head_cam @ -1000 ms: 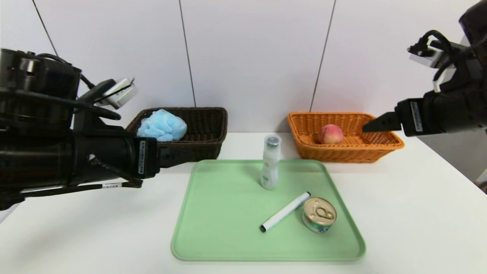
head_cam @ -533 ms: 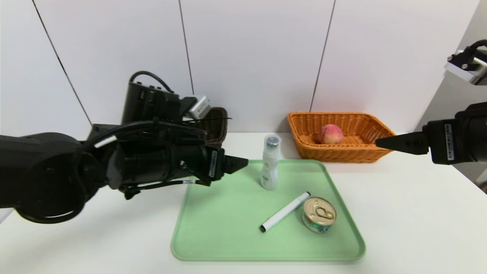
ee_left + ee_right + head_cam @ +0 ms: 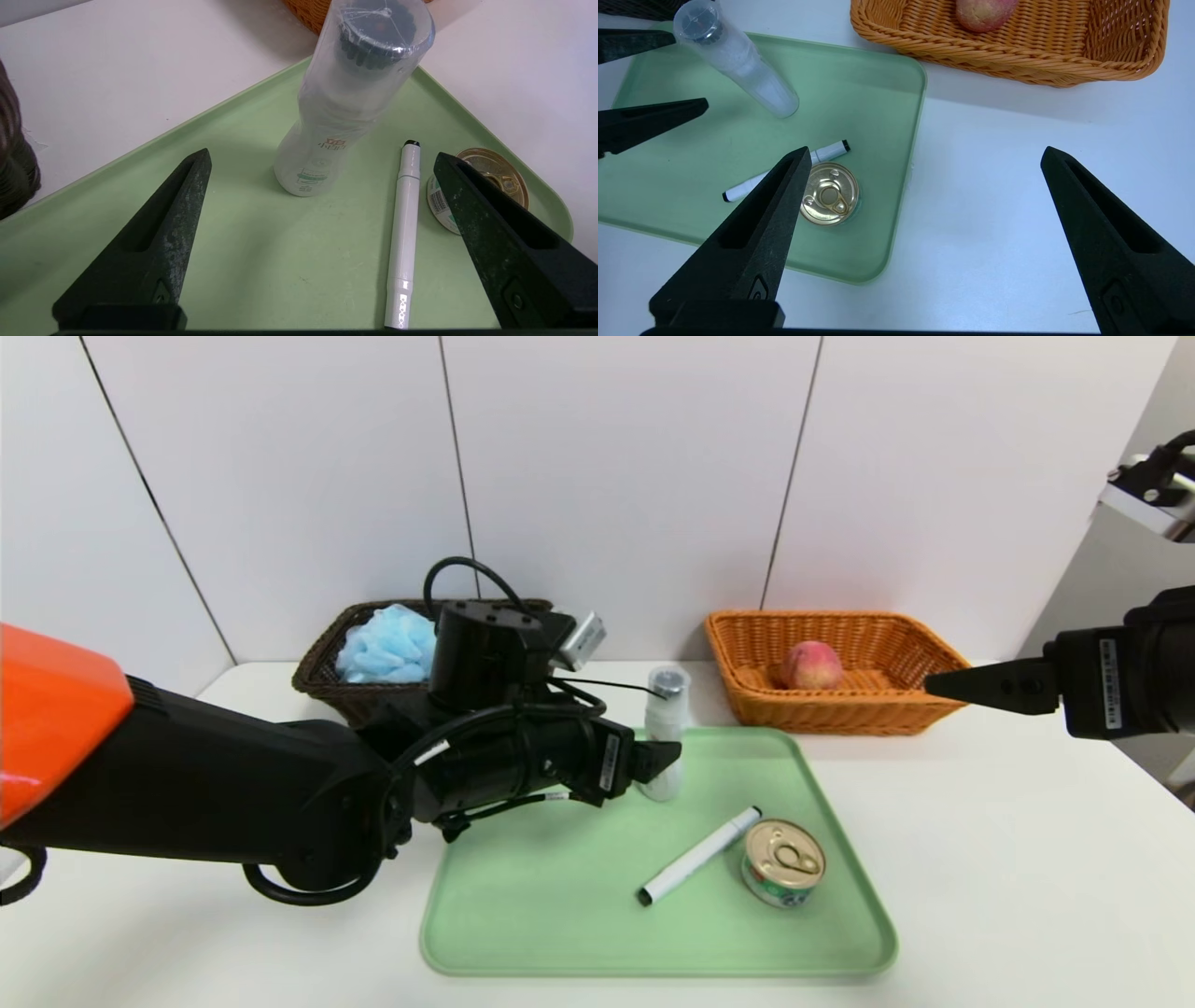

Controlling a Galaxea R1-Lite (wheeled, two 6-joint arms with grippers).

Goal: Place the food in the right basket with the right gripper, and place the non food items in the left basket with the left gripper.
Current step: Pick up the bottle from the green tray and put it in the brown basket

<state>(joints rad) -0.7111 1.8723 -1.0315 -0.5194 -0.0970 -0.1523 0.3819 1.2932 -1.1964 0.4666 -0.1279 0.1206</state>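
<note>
Jaws spread wide on left gripper (image 3: 322, 161), nothing pinched, likely lined up for upright bottle (image 3: 310, 158) on green tray (image 3: 523, 933). Same spread on right gripper (image 3: 925, 149), parked off tray's right side, presumably leaving room. Marker (image 3: 700, 856) and can (image 3: 784, 863) side by side on tray.

Can lid (image 3: 785, 848) — shiny metal; tray (image 3: 560, 915) — smooth plastic; basket (image 3: 850, 716) — rough orange wicker.

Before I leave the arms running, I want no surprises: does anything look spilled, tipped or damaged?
Nothing stands out: the bottle stands upright, and the marker and can rest on the tray.
</note>
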